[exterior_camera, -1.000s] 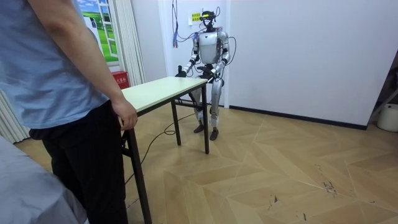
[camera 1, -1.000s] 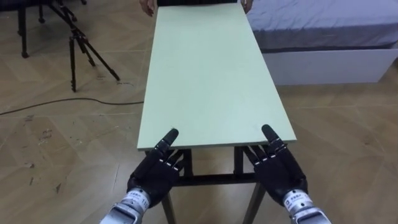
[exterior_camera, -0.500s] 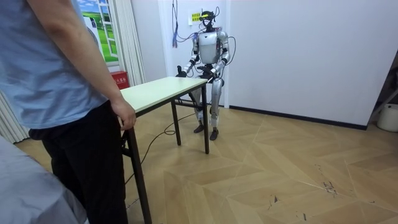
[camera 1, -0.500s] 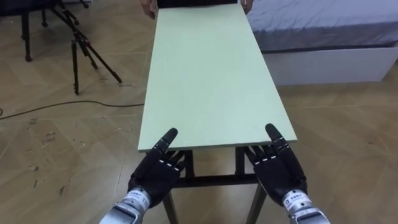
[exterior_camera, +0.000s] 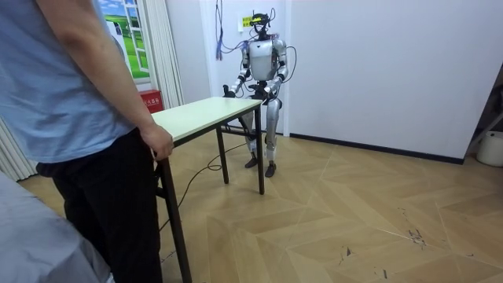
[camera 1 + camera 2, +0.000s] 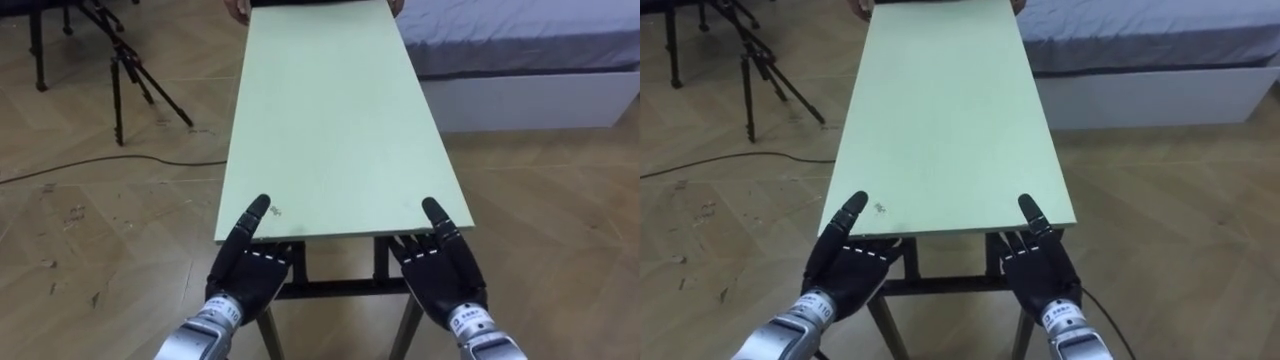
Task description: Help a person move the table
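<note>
The long pale-green desk [image 6: 330,120] stands on the wood floor, with a bed [image 6: 520,50] just beside its far right. A person [image 5: 71,118] at its far end holds the edge. A tripod [image 6: 125,70] stands to the desk's left. At its near end, the left robot hand [image 6: 250,275] and the right robot hand [image 6: 440,275] are spread, fingers straight under the edge, thumbs on top.

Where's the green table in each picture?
Left eye view: the table runs up the middle to the top edge.
Right eye view: the same, slightly further left.
Room view: left of centre, between the person and the robot.
Shared landmark: the person's hand on the end opposite the robot.
</note>
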Controlling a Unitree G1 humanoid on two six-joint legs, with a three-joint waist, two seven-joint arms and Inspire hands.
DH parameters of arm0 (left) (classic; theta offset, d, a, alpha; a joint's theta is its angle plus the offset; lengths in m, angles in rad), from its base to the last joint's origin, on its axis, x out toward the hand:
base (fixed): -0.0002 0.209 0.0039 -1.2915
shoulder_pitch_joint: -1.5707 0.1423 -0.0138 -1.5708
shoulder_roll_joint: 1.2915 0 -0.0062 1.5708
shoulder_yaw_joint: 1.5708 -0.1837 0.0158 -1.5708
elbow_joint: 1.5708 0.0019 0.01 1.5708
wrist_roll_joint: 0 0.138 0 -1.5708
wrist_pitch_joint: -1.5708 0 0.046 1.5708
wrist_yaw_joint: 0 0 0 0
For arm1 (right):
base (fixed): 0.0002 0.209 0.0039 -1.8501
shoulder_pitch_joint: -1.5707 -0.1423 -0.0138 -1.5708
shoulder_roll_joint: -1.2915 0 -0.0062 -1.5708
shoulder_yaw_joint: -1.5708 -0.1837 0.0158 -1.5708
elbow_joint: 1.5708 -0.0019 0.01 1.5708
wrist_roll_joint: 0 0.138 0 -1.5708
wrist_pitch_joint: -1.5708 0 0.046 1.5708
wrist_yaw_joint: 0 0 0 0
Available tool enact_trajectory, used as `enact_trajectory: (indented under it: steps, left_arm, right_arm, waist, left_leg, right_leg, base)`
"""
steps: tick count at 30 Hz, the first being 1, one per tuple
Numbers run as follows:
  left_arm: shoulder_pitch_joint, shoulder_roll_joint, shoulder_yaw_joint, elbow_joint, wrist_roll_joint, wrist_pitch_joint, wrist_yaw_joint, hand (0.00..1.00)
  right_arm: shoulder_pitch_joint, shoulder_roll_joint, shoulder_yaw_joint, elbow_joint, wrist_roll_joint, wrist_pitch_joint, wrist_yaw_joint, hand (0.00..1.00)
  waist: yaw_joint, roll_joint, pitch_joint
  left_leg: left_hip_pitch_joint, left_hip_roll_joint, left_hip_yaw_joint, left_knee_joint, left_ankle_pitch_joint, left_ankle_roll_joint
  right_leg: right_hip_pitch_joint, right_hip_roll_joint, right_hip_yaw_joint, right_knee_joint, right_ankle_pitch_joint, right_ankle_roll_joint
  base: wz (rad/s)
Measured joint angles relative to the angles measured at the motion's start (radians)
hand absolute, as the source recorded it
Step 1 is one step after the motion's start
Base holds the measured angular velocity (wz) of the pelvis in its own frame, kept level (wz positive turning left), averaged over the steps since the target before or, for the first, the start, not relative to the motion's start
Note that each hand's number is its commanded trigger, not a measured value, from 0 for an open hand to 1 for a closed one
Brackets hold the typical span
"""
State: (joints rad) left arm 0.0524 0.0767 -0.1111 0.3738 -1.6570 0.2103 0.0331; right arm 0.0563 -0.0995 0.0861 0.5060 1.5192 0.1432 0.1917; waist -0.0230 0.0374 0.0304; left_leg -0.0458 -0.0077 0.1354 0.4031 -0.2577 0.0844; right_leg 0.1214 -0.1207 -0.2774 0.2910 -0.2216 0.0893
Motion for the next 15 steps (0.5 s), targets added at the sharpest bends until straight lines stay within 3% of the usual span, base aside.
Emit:
enact_trajectory:
  steps: [9,10,11,12,15]
  left_arm:
    - [-0.01,-0.017,0.02,0.004,0.0,-0.005,0.012,0.0]
    - [-0.012,-0.017,0.02,0.004,0.0,-0.007,0.016,0.09]
    - [-0.015,-0.018,0.02,0.005,0.0,-0.011,0.024,0.67]
    - [-0.018,-0.019,0.02,0.012,0.0,-0.011,0.025,1.0]
    - [-0.021,-0.022,0.02,0.02,0.0,-0.015,0.026,1.0]
  right_arm:
    - [-0.011,0.012,0.0,0.006,-0.017,-0.002,0.0,0.0]
    - [-0.015,0.013,0.0,0.007,-0.017,-0.002,0.0,0.15]
    - [-0.027,0.016,0.0,0.018,-0.015,-0.003,0.0,0.7]
    - [-0.037,0.017,0.0,0.029,-0.015,-0.003,-0.001,1.0]
    - [-0.041,0.018,0.0,0.031,-0.015,-0.003,-0.013,1.0]
  waist:
    - [0.0,-0.017,-0.0011]
    - [0.0,-0.017,-0.0011]
    - [-0.001,-0.017,-0.0011]
    - [-0.001,-0.017,-0.0012]
    - [0.0,-0.017,-0.0015]
  left_leg:
    - [-0.003,0.0,-0.001,-0.001,0.0,-0.001]
    - [-0.004,0.0,-0.001,-0.002,0.001,-0.001]
    - [-0.004,0.0,0.0,-0.004,0.002,-0.002]
    - [-0.002,0.0,0.0,-0.006,0.002,-0.002]
    - [-0.001,0.0,0.0,-0.009,0.003,-0.004]
  right_leg:
    - [-0.008,0.001,0.001,-0.001,0.0,0.0]
    - [-0.009,0.001,0.0,-0.001,0.001,-0.001]
    - [-0.011,0.001,0.0,-0.001,0.001,-0.002]
    - [-0.01,0.0,0.0,-0.001,0.001,-0.002]
    - [-0.01,0.001,-0.001,-0.001,0.001,-0.002]
  base:
    - [0.0]
    - [0.0]
    - [0.0]
    - [0.0]
    - [0.0]
